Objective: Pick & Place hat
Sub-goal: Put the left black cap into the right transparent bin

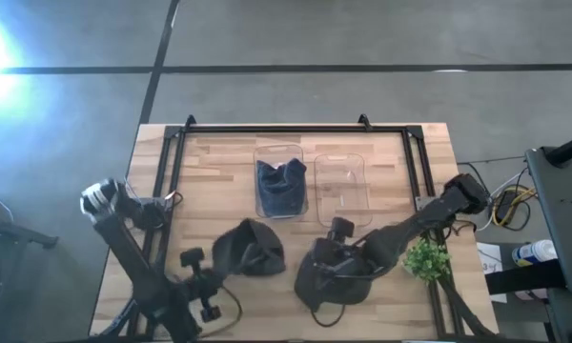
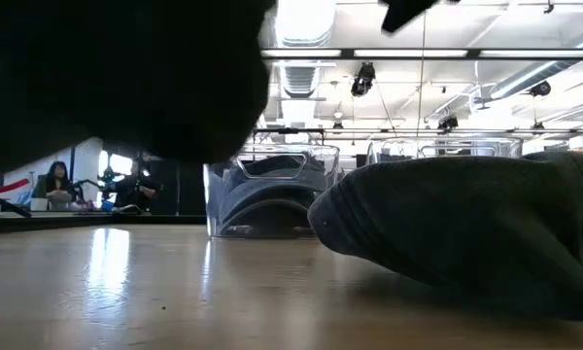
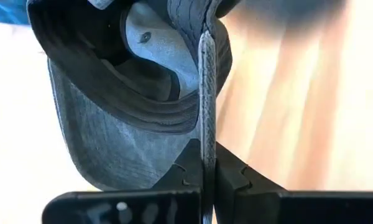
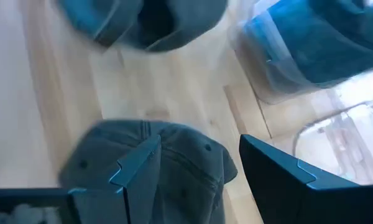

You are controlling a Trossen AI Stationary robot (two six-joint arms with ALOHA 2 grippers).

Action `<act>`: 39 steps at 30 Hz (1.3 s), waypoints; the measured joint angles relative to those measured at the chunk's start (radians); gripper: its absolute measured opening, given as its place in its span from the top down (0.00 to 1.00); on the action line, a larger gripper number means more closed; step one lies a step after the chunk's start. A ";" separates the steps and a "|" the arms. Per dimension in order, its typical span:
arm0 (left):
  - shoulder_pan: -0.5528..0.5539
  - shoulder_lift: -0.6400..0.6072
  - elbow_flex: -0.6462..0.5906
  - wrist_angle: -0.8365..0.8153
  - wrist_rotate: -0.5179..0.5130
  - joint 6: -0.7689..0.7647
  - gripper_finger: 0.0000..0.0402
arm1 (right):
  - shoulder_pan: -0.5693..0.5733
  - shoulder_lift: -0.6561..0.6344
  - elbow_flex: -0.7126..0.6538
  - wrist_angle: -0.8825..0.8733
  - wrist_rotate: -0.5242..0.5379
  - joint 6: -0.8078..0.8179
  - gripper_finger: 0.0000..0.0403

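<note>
Two dark grey caps are out on the wooden table. The left cap (image 1: 253, 250) is held by my left gripper (image 1: 224, 262), which is shut on it. In the low view this cap (image 2: 126, 78) hangs above the tabletop. The right cap (image 1: 329, 278) lies crown up on the table (image 2: 466, 228). My right gripper (image 4: 199, 177) is open just above it, with one finger over the crown and the other off to its side. A third dark cap (image 1: 280, 186) sits inside the left clear bin. My left gripper (image 3: 208, 149) pinches a thin edge of the left cap (image 3: 206, 106) between its two shut fingers. The edge runs straight out from the fingertips. The cap's hollow inside (image 3: 130, 81) faces the wrist camera. The low view shows the cap lifted clear of the table.
Two clear bins stand side by side at the table's middle, toward the far edge; the right one (image 1: 340, 189) holds nothing. A small green plant (image 1: 427, 259) sits near the right edge beside my right arm. A black frame (image 1: 286, 129) borders the far edge. A person (image 2: 53, 183) is in the room behind.
</note>
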State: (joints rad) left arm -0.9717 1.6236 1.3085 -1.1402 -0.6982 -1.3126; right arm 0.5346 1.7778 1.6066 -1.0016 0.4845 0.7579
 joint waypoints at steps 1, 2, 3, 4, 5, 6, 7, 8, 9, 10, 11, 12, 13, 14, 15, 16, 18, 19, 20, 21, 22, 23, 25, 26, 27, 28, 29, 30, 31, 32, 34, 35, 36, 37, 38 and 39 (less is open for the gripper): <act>0.007 -0.056 0.000 0.017 -0.029 -0.032 0.99 | 0.010 -0.017 0.000 0.000 0.018 0.030 0.46; 0.014 -0.109 0.000 0.045 -0.054 -0.052 0.99 | 0.016 -0.037 0.000 0.001 0.029 0.056 0.46; 0.019 -0.164 -0.004 0.098 -0.078 -0.064 0.99 | 0.024 -0.056 0.000 0.004 0.037 0.077 0.46; 0.022 -0.218 -0.010 0.163 -0.102 -0.065 0.99 | 0.030 -0.076 0.000 0.010 0.039 0.095 0.46; 0.024 -0.270 -0.019 0.235 -0.118 -0.045 0.99 | 0.036 -0.096 0.000 0.014 0.040 0.112 0.46; 0.024 -0.317 -0.030 0.311 -0.131 -0.004 0.99 | 0.041 -0.114 0.000 0.019 0.040 0.126 0.46; 0.025 -0.363 -0.045 0.402 -0.141 0.052 0.99 | 0.045 -0.131 0.000 0.026 0.041 0.135 0.46; 0.026 -0.405 -0.063 0.501 -0.141 0.118 0.99 | 0.048 -0.149 0.000 0.037 0.041 0.138 0.46; 0.027 -0.440 -0.082 0.593 -0.133 0.188 0.99 | 0.051 -0.168 0.000 0.052 0.040 0.137 0.46; 0.031 -0.470 -0.102 0.676 -0.116 0.245 0.99 | 0.051 -0.187 0.000 0.072 0.040 0.132 0.46; 0.036 -0.492 -0.123 0.763 -0.096 0.294 0.99 | 0.051 -0.208 0.000 0.100 0.042 0.120 0.46; 0.041 -0.508 -0.146 0.842 -0.076 0.332 0.99 | 0.050 -0.231 0.000 0.130 0.044 0.102 0.46; 0.046 -0.518 -0.169 0.910 -0.058 0.365 0.99 | 0.050 -0.252 0.000 0.169 0.050 0.080 0.46; 0.049 -0.522 -0.190 0.961 -0.040 0.389 0.99 | 0.050 -0.274 0.000 0.212 0.057 0.057 0.46; 0.053 -0.523 -0.208 0.996 -0.025 0.402 0.99 | 0.050 -0.295 0.000 0.266 0.069 0.028 0.46; 0.057 -0.521 -0.223 1.021 -0.001 0.404 0.99 | 0.050 -0.317 0.000 0.309 0.078 -0.007 0.46; 0.072 -0.504 -0.239 1.066 0.046 0.399 0.99 | 0.043 -0.356 0.000 0.375 0.119 -0.058 0.46; 0.079 -0.492 -0.242 1.095 0.070 0.402 0.99 | 0.033 -0.373 0.000 0.396 0.133 -0.072 0.46; 0.086 -0.479 -0.245 1.133 0.095 0.415 0.99 | 0.018 -0.388 0.000 0.407 0.131 -0.081 0.46; 0.094 -0.468 -0.245 1.169 0.113 0.439 0.99 | -0.005 -0.399 0.000 0.411 0.110 -0.083 0.46; 0.106 -0.455 -0.240 1.195 0.129 0.461 0.99 | -0.033 -0.402 0.000 0.413 0.070 -0.082 0.46; 0.118 -0.445 -0.228 1.199 0.145 0.479 0.99 | -0.060 -0.402 0.001 0.414 0.028 -0.079 0.46; 0.151 -0.426 -0.208 1.201 0.188 0.507 0.99 | -0.104 -0.383 0.001 0.415 -0.032 -0.078 0.46; 0.170 -0.416 -0.199 1.201 0.217 0.519 0.99 | -0.124 -0.370 0.001 0.414 -0.053 -0.081 0.46; 0.189 -0.405 -0.191 1.200 0.248 0.529 0.99 | -0.140 -0.355 0.001 0.413 -0.081 -0.084 0.46; 0.208 -0.395 -0.181 1.199 0.278 0.538 0.99 | -0.156 -0.339 0.001 0.414 -0.117 -0.084 0.46; 0.225 -0.386 -0.173 1.199 0.309 0.548 0.99 | -0.172 -0.324 0.001 0.414 -0.151 -0.084 0.46; 0.240 -0.377 -0.164 1.197 0.340 0.559 0.99 | -0.184 -0.310 0.002 0.415 -0.184 -0.084 0.46; 0.254 -0.369 -0.158 1.196 0.363 0.568 0.99 | -0.195 -0.298 0.002 0.420 -0.219 -0.083 0.46; 0.270 -0.361 -0.150 1.185 0.385 0.579 0.99 | -0.205 -0.285 0.002 0.429 -0.249 -0.084 0.46; 0.304 -0.348 -0.145 1.160 0.425 0.605 0.99 | -0.221 -0.263 0.002 0.463 -0.315 -0.089 0.46; 0.323 -0.340 -0.145 1.150 0.440 0.617 0.99 | -0.229 -0.255 0.002 0.485 -0.355 -0.093 0.46; 0.346 -0.332 -0.145 1.148 0.455 0.635 0.99 | -0.235 -0.247 0.002 0.503 -0.397 -0.094 0.46; 0.369 -0.326 -0.145 1.148 0.468 0.650 0.99 | -0.240 -0.239 0.003 0.515 -0.437 -0.094 0.46; 0.390 -0.321 -0.145 1.148 0.487 0.664 0.99 | -0.244 -0.231 0.004 0.523 -0.475 -0.091 0.46; 0.412 -0.318 -0.145 1.148 0.504 0.675 0.99 | -0.246 -0.223 0.004 0.517 -0.509 -0.083 0.46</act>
State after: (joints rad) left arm -0.5601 1.3054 1.1633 0.0078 -0.1942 -0.6380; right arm 0.2888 1.5544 1.6104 -0.4842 -0.0244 0.6748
